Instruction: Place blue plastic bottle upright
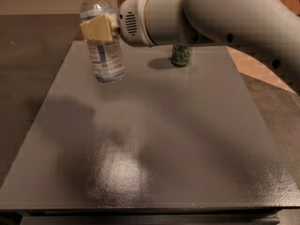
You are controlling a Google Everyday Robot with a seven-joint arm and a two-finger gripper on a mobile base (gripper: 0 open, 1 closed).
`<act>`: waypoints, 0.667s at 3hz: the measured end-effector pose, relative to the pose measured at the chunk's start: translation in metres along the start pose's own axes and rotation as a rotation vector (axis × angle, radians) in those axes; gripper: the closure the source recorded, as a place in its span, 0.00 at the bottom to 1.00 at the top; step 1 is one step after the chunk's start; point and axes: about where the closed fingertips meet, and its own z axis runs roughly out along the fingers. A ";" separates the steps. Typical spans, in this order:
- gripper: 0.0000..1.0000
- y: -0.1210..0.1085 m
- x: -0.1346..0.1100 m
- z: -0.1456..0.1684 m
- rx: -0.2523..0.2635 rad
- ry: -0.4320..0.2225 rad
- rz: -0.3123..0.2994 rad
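Bottle's up! The blue plastic bottle (108,62) hangs slightly tilted over the counter's (154,139) 11 o'clock, base off the surface. The gripper (98,29), reaching in from 2 o'clock, has its jaws clamped on the bottle's upper body. A green can (181,56) sits near 12 o'clock, partly under the arm (211,13).

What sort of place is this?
Probably an indoor test or office space: a plain grey table, a green can, and the gripper near its far edge holding a blue plastic bottle.

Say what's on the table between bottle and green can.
Only bare table between bottle and can in the camera view; the gripper clasps the bottle's upper part.
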 end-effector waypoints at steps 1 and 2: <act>1.00 0.003 -0.010 -0.009 0.045 0.018 -0.101; 1.00 0.008 -0.026 -0.021 0.044 0.050 -0.215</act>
